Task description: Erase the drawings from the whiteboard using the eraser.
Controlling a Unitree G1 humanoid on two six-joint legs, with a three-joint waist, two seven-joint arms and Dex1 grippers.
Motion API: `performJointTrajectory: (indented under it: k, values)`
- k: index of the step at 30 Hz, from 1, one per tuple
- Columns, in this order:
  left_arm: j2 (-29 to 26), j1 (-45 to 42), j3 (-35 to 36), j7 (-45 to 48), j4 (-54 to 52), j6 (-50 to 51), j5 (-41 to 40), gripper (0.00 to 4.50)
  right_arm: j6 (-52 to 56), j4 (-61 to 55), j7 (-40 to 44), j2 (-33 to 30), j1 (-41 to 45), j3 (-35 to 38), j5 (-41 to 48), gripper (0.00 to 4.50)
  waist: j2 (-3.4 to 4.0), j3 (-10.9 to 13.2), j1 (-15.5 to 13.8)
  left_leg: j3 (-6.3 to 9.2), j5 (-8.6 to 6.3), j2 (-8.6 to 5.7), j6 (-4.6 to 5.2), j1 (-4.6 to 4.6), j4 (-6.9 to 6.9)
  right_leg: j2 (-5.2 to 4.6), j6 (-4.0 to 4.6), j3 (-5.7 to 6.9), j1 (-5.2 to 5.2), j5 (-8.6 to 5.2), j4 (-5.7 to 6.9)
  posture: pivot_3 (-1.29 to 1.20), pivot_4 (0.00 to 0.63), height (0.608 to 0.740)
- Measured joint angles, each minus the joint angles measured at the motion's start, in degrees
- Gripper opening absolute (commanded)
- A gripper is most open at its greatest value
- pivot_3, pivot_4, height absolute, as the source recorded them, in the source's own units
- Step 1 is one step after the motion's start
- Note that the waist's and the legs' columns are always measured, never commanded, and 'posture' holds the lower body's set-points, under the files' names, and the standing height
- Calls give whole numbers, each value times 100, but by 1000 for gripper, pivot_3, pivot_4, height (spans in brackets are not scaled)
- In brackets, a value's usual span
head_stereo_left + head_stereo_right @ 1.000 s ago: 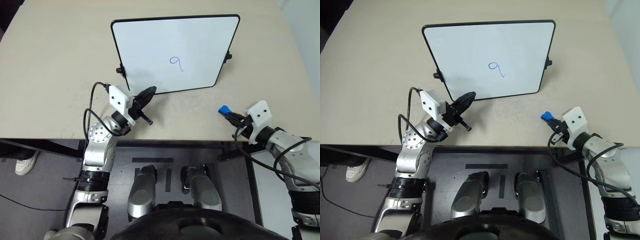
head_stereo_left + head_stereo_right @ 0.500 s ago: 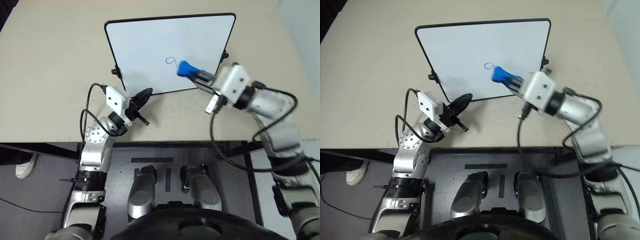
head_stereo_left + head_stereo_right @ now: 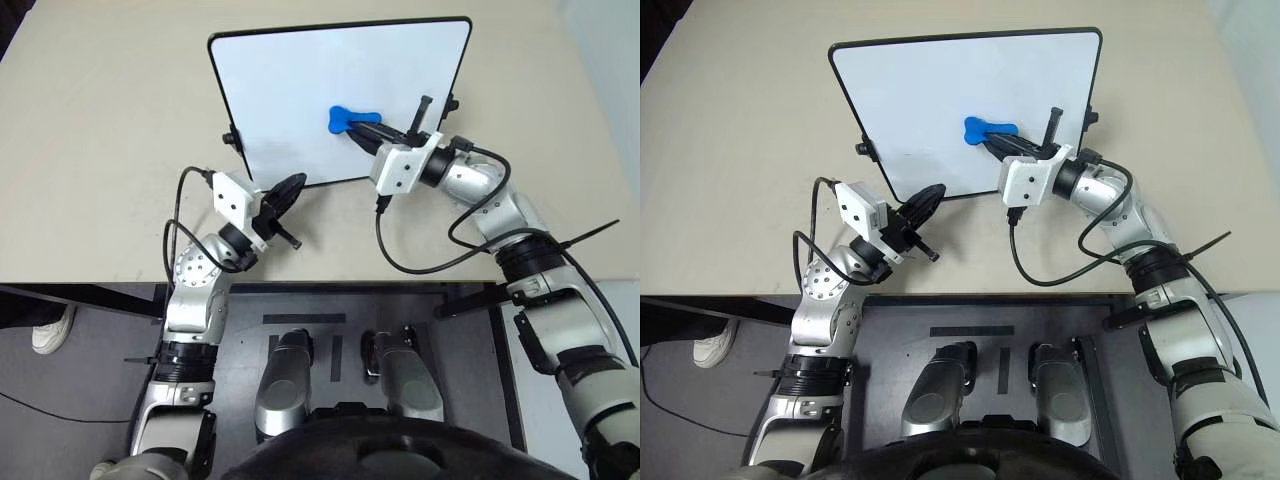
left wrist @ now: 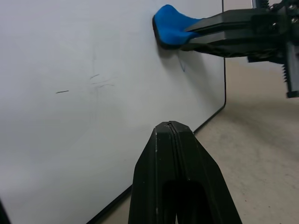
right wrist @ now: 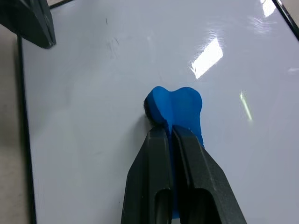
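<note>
The whiteboard (image 3: 290,90) lies on the beige table, glossy white in a thin black frame. My right gripper (image 3: 360,126) is shut on the blue eraser (image 3: 345,119), which presses against the middle of the board. The right wrist view has the eraser (image 5: 175,107) sticking out past the closed fingertips (image 5: 159,135). The eraser covers most of the drawing. A short blue stroke (image 4: 182,66) still shows just beside the eraser (image 4: 170,28) in the left wrist view. My left gripper (image 3: 295,186) is shut and empty, its tip at the board's near left edge.
The table (image 3: 100,150) is bare around the board, and its front edge runs just behind my wrists. Small black knobs (image 3: 229,139) stick out from the board's sides. A black cable (image 3: 420,262) loops off my right wrist over the table.
My right gripper carried the eraser from the table's front right up and left onto the board, over the squiggle, rolling as it went. The left gripper stayed put.
</note>
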State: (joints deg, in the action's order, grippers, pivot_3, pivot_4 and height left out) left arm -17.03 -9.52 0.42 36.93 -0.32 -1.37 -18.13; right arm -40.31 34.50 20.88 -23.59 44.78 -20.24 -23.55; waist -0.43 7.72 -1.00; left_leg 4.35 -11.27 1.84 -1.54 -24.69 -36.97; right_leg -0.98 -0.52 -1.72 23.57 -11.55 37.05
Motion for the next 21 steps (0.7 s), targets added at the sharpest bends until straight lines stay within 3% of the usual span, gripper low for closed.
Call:
performJointTrajectory:
  k: [10, 21]
  values:
    - [-2, 0, -2, 0, -87, 0, 1, 0, -464, 1097, -339, 236, 100, -162, -333, 18, 2, 1, 37, 3, -9, 0, -26, 2, 2, 0, 17, -6, 3, 37, -1, 0, 150, 740]
    - [-3, -36, -8, 13, -87, 2, 2, 0, -750, 1214, -1681, 201, 308, -127, -843, 18, 8, 5, 38, 3, -4, 0, -30, -33, 2, 0, 13, -7, 43, 57, -2, 0, 150, 740]
